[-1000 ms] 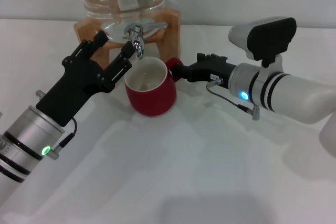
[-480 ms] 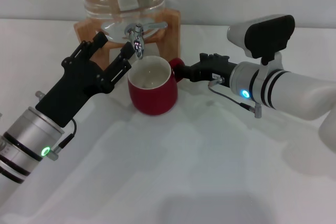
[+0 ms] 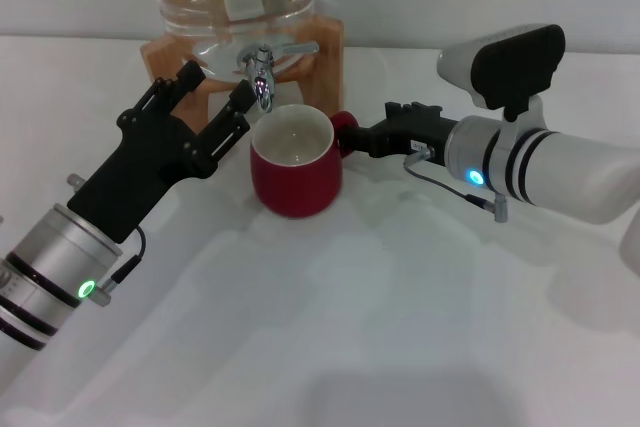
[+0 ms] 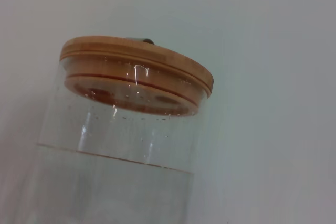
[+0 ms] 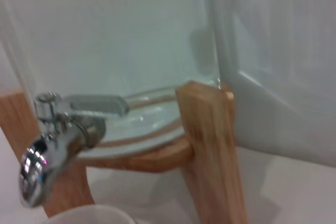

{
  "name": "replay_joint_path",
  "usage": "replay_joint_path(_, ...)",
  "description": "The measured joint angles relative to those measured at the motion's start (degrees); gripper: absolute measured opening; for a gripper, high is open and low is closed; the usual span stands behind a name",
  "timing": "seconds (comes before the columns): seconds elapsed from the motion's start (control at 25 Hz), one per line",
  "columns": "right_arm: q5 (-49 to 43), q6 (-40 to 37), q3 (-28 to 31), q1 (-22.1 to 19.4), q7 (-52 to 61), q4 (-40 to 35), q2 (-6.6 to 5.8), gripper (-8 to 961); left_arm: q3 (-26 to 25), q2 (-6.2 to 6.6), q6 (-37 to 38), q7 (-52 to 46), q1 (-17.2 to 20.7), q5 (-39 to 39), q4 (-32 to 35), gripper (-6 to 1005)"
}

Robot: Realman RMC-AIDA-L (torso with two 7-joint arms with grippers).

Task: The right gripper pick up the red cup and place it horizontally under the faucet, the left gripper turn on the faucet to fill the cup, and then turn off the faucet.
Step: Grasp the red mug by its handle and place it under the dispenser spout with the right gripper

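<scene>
Red cup [image 3: 295,172] sits upright on worktop [image 3: 350,327], mouth just below the faucet [image 3: 262,77] spout so water would drop straight in. Right gripper [image 3: 352,135], at cup's 3 o'clock, clenched on the handle, prob. to steady it. Left gripper [image 3: 215,92] at cup's 10 o'clock, fingers spread wide beside the spout, touching nothing; looks staged for the lever. Tap appears off, cup dry.
</scene>
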Motion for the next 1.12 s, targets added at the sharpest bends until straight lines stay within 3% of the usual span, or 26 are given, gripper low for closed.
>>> replay_joint_path(0.48, -5.7, 1.1, 0.1, -0.7, 3.0, -0.2, -0.35, 859, 0.0, 0.00, -0.4, -0.1, 0.3, 0.0, 0.0, 757)
replay_joint_path(0.84, -9.5, 4.6, 0.1, -1.2, 7.6, -0.1, -1.89, 859, -0.1, 0.08, -0.4, -0.1, 0.4, 0.0, 0.1, 757)
replay_joint_path(1.12, -13.2, 5.6, 0.8, -2.3, 9.8, -0.7, -2.14, 858, -0.1, 0.09, -0.4, -0.1, 0.4, 0.0, 0.4, 756)
